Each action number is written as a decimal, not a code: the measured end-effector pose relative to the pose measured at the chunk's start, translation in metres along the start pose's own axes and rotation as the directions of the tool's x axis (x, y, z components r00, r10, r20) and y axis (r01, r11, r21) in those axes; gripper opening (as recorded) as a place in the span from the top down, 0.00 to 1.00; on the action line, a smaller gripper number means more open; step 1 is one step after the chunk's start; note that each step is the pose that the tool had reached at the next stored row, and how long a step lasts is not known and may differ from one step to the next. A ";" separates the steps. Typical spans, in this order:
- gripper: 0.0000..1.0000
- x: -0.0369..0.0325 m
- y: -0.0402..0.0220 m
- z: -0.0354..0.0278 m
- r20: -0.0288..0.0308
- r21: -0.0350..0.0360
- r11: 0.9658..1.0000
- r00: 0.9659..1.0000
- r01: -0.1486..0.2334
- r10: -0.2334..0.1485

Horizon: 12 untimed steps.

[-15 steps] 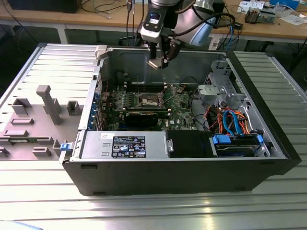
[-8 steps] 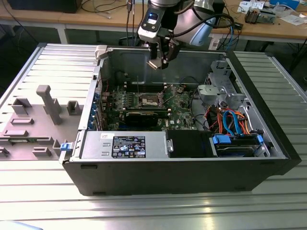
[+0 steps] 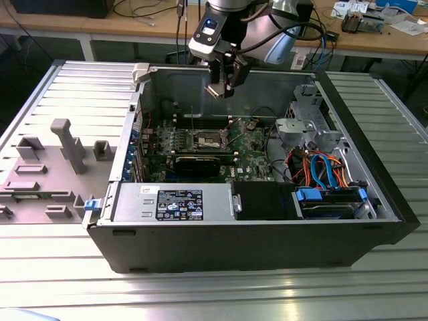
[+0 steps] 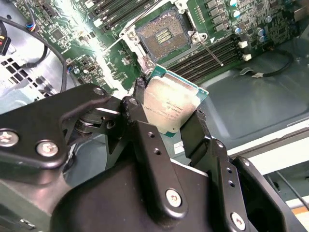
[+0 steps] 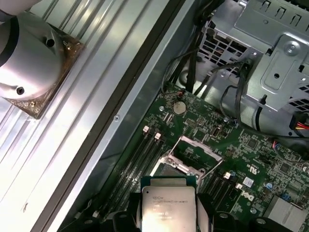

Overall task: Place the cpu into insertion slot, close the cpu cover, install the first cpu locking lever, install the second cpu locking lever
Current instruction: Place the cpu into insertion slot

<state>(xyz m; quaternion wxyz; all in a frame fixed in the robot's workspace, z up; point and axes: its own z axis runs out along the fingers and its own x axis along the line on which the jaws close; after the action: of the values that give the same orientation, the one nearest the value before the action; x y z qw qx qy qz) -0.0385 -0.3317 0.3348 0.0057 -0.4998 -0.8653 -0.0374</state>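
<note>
Operator: Fingers (image 4: 195,129), how far apart, and on what?

Observer: Closed down to the width of the cpu (image 4: 171,105); pinched it by two opposite edges; silvery top turned toward the camera in both wrist views.

Operator: Place of the cpu against the board?

Observer: Hung in the air, touching only the fingers; held high over the open computer case (image 3: 267,221) in the exterior view, up near the level of the case's upper rim; kept well apart from the insertion slot (image 4: 163,36); overlapped the slot's near edge in the first wrist view.

Operator: State of the slot?

Observer: Bare, with its field of contacts exposed; rimmed in metal and set into the green board (image 4: 212,19); cpu cover (image 5: 202,147) swung up off the slot, green board visible through its square cut-out; one thin locking lever (image 4: 211,53) loose beside the slot, crossing the long black memory slots (image 4: 190,65).

Operator: Surroundings?

Observer: Case laid on its side, open face up, on a ribbed metal tabletop (image 3: 67,87); grey holders (image 3: 67,144) grouped on that tabletop toward the exterior view's left, just beside the case; orange and blue cables (image 3: 321,167) bundled inside the case toward the exterior view's right.
</note>
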 end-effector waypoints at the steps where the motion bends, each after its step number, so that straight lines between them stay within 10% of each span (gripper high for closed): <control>1: 0.46 0.0000 -0.0001 0.0006 0.001 -0.001 1.000 1.000 -0.011 0.011; 12: 0.46 -0.0003 -0.0005 0.0077 0.007 -0.005 0.992 0.992 -0.129 0.129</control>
<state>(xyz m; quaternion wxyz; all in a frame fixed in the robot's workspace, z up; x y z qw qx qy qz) -0.0386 -0.3317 0.3271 0.0039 -0.5549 -0.8311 -0.0372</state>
